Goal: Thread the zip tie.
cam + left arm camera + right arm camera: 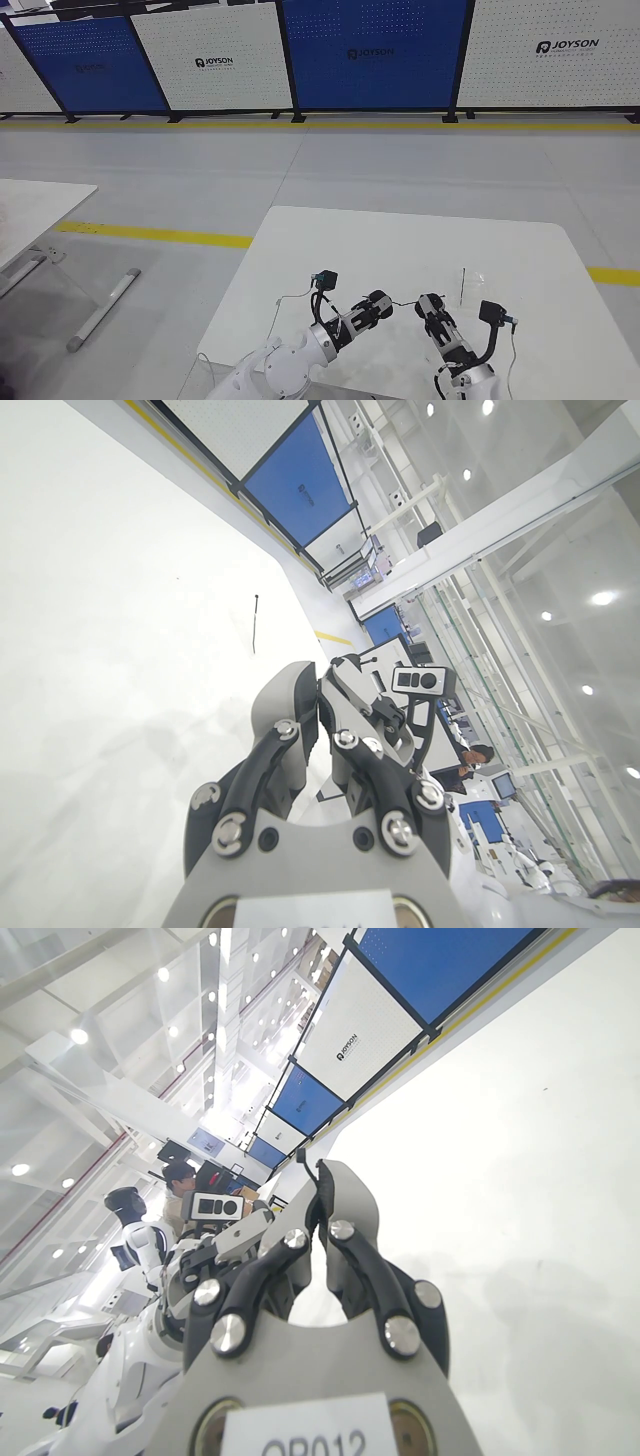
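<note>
- Black plastic zip tie (pixel 301 1157): one end pokes out past the right gripper (pixel 320 1180), whose jaws are pinched tight on the strap, above the white table (pixel 500 1153).
- The left gripper (pixel 316 687) faces it almost tip to tip, jaws pressed together, seemingly on the tie's thin strand.
- Likely step: lining tail up with head. Next calls for fine aim into the slot.
- A spare tie (pixel 256 625) lies loose nearby.

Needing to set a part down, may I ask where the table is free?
Free: the white table's far half, from the jaws to its far edge. Crowded: the near middle, where both jaws pinch a thin black plastic zip tie, and right of them a loose black zip tie.
</note>
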Controlling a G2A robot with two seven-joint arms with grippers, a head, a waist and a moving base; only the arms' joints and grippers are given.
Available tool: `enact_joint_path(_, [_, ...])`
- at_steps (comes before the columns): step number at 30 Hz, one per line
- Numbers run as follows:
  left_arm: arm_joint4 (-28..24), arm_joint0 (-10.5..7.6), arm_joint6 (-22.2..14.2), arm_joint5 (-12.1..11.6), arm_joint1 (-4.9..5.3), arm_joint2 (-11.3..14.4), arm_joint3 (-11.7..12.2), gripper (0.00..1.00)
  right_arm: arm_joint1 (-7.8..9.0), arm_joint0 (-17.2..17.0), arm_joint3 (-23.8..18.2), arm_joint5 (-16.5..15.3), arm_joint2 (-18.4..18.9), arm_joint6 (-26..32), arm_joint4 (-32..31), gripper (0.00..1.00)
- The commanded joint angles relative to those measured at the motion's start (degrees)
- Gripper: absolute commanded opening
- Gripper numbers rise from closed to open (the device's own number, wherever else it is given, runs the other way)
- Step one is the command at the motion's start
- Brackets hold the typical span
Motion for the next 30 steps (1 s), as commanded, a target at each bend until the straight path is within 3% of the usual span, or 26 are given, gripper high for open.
enact_joint_path(1, [0.0, 0.00, 0.0, 0.0, 0.00, 0.0, 0.0, 0.00, -0.03, 0.1, 0.0, -0.1, 0.0, 0.0, -0.1, 0.00])
enact_joint_path(8, [-5.1, -0.14, -0.5, -0.2, -0.25, -0.1, 0.4, 0.00, 0.02, -0.5, -0.1, -1.9, 0.6, 0.1, 0.0, 0.00])
enact_joint_path(15, [-10.8, -0.58, -4.3, -0.4, -0.21, -0.9, 0.6, 0.00, 0.15, -1.3, -0.2, -3.3, 1.9, 0.1, 0.3, 0.00])
enact_joint_path(22, [-5.9, -0.89, -2.1, 1.4, -0.21, -0.4, 0.7, 0.00, 0.23, -2.4, -1.0, -4.1, 3.0, -0.6, 0.4, 0.00])
enact_joint_path(30, [-5.9, -0.89, -2.1, 1.4, -0.21, -0.4, 0.7, 0.00, 0.27, -2.8, -1.3, -3.8, 3.6, -0.7, 0.7, 0.00])
